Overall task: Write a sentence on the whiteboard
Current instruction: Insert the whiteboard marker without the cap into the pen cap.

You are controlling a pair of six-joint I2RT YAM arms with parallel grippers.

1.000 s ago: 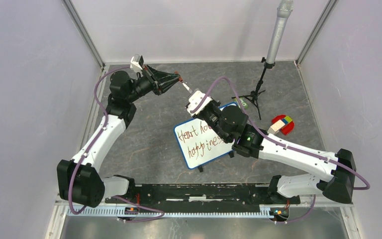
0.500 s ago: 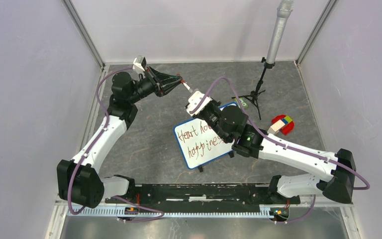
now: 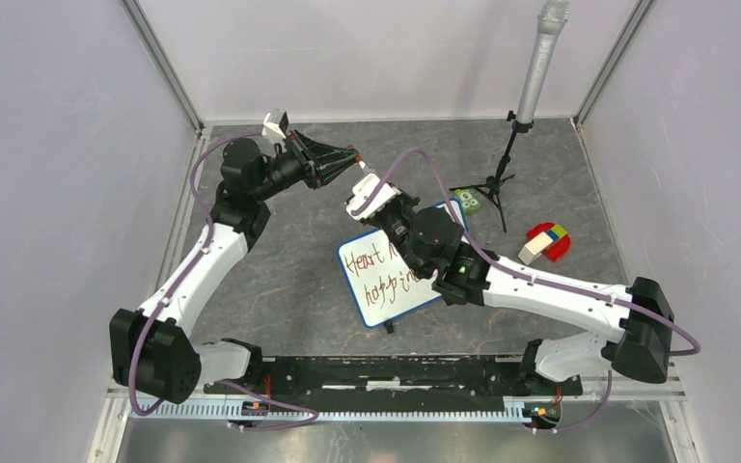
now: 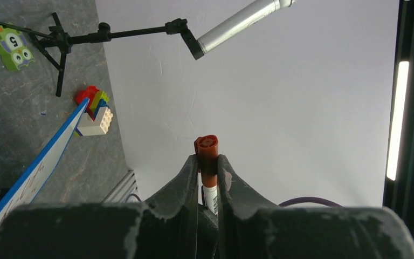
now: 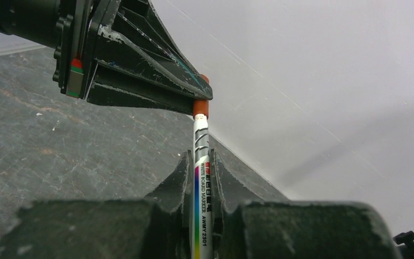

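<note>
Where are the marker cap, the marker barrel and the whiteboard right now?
marker cap (image 4: 207,151): left wrist view, on the red side wall.
marker barrel (image 5: 201,178): right wrist view, on the printed white shaft.
whiteboard (image 3: 391,305): top view, on bare white near its bottom corner.

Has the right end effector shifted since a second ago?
Yes. Judged against the whiteboard, the right end effector has moved left and slightly toward the far wall, closing on the left end effector.

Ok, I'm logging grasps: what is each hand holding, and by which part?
One marker, shared: the left hand pinches its red-brown cap, the right hand grips its white barrel.
</note>
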